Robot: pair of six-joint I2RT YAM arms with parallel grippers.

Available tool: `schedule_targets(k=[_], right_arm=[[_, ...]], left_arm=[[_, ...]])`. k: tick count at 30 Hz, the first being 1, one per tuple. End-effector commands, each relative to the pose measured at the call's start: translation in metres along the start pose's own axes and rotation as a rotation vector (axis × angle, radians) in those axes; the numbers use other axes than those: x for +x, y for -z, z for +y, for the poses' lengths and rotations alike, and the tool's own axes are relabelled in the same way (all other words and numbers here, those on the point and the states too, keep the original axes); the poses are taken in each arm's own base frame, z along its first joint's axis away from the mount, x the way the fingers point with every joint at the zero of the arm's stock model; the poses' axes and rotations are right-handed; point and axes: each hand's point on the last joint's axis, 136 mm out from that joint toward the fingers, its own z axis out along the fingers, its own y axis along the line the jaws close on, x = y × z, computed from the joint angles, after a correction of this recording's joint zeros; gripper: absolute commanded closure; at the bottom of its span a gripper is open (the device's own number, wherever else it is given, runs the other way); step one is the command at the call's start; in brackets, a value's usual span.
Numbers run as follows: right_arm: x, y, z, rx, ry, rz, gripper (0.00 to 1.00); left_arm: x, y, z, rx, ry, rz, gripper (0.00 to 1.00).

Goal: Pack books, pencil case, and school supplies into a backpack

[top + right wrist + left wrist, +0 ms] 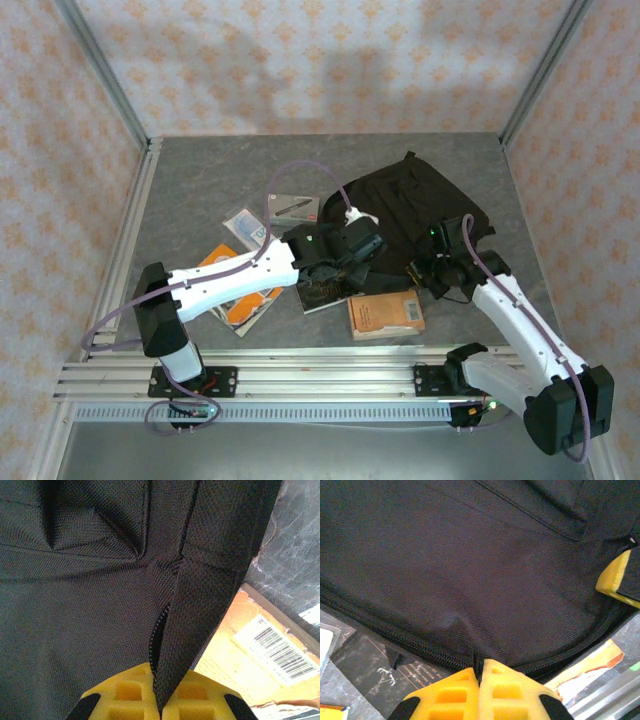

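Note:
The black backpack point(425, 200) lies flat at the back right of the table. My left gripper point(368, 250) is shut on its zipped near edge point(481, 664), pinching the fabric point(470, 570). My right gripper point(425, 272) is shut on a loose flap beside an open stretch of zip point(165, 672), with backpack cloth point(75, 605) behind it. In front of the bag lie an orange book point(385, 312), a dark book point(322, 292) and an orange-and-white book point(245, 300) under my left arm. A grey pen box point(292, 207) and a clear packet point(245, 228) lie farther left. The pencil case is out of view.
A small white part of my left gripper shows at the backpack's left edge. The orange book's barcode label point(280, 650) shows beside my right fingers. An aluminium rail point(300, 375) runs along the near edge, and patterned walls close in the back and sides.

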Motion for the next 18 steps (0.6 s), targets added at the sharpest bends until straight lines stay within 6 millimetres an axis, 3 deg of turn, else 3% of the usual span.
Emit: schedule_targets(k=[1, 13, 18], right_arm=[[-0.022, 0.003, -0.024, 0.124, 0.056, -0.129, 1.0], [-0.046, 0.009, -0.025, 0.23, 0.196, -0.221, 1.0], [-0.058, 0.011, -0.011, 0.246, 0.299, -0.247, 1.0]], left_arm=[[-0.007, 0.024, 0.041, -0.132, -0.031, -0.053, 1.0], [-0.003, 0.01, 0.092, -0.203, 0.056, -0.039, 1.0], [-0.003, 0.005, 0.099, -0.215, 0.058, -0.033, 1.0]])
